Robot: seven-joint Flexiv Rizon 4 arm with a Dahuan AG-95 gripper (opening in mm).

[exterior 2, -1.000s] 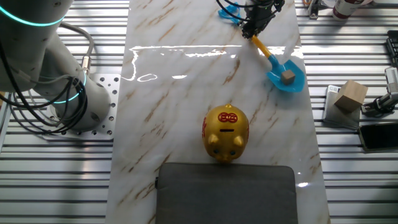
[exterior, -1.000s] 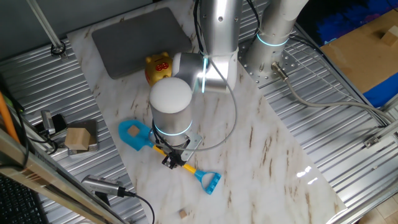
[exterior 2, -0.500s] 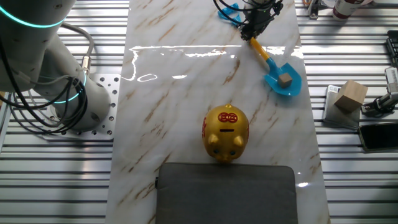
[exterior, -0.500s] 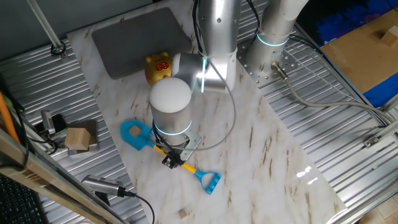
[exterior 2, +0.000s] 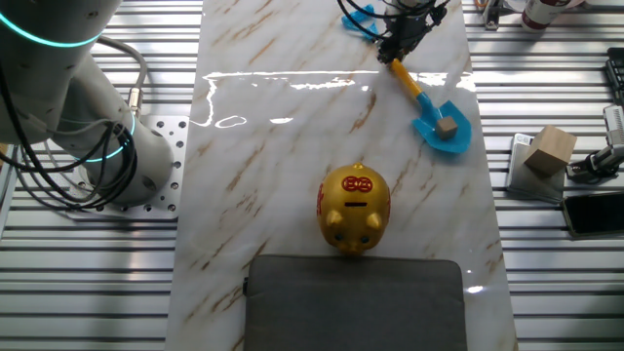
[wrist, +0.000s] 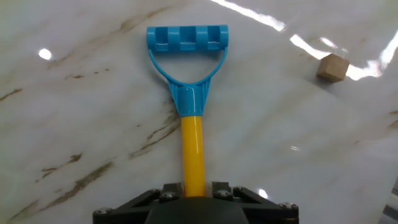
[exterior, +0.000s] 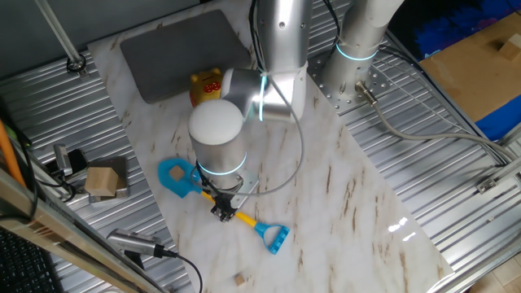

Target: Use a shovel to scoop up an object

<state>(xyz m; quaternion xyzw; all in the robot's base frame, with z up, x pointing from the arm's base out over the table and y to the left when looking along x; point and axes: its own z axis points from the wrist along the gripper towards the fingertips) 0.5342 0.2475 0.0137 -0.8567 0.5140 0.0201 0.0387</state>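
The shovel lies across the marble table. Its light-blue blade (exterior: 172,176) points left and its blue D-shaped end (exterior: 275,238) points right. My gripper (exterior: 224,212) is slightly open around the yellow shaft (wrist: 192,149), seen from above in the hand view (wrist: 193,188). In the other fixed view a tiny tan cube (exterior 2: 448,126) sits on the blade (exterior 2: 434,135), with the gripper (exterior 2: 395,47) at the far end of the shaft. A second tiny tan cube (wrist: 331,67) lies loose on the table beyond the D-shaped end (wrist: 187,38); it also shows near the front edge (exterior: 239,279).
A gold pig-shaped bank (exterior: 208,88) stands in front of a grey pad (exterior: 183,50). A larger tan block (exterior: 102,181) rests on the ribbed metal to the left of the marble. The arm's base (exterior: 358,73) is bolted at the back right.
The arm has shifted slightly left, and the blade with the cube on it has swung a little across the table. The grip on the shaft has loosened slightly.
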